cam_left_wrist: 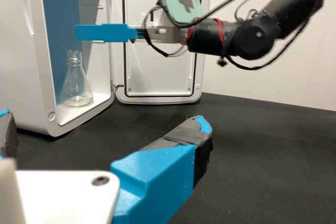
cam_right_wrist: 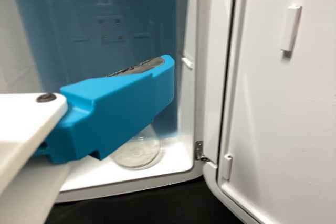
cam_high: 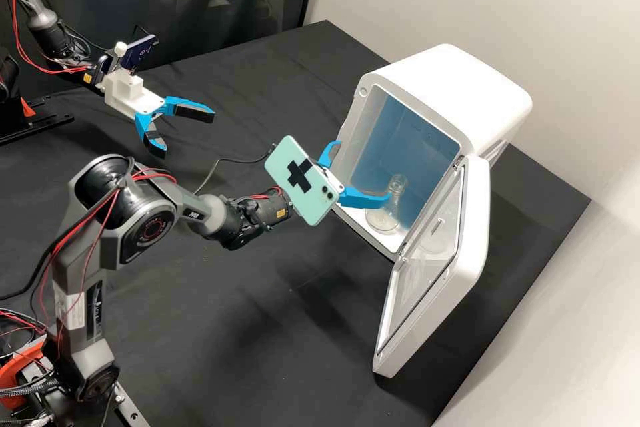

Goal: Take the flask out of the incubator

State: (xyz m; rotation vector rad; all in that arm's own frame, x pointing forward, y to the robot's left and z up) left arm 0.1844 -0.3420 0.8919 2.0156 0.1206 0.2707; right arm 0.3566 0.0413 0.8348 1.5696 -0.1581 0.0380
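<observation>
One flask (cam_high: 389, 210) stands upright on the incubator (cam_high: 453, 87) floor. Right jaws, released, sit at the opening above neck height; advise lowering to straddle the neck before closing. Left jaws released, well apart.

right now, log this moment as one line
right gripper: open, in incubator mouth, not on flask | left gripper: open, over bench | flask: upright inside | door: open

Soft, even light falls from above in the high view, leaving the white incubator (cam_high: 460, 90) bright and the black desk (cam_high: 267, 347) dull, with only faint shadow on the desk below the open door (cam_high: 433, 260). The flask (cam_high: 390, 203) carries small pale highlights. The incubator's blue inner walls look dimmer in the right wrist view.
</observation>
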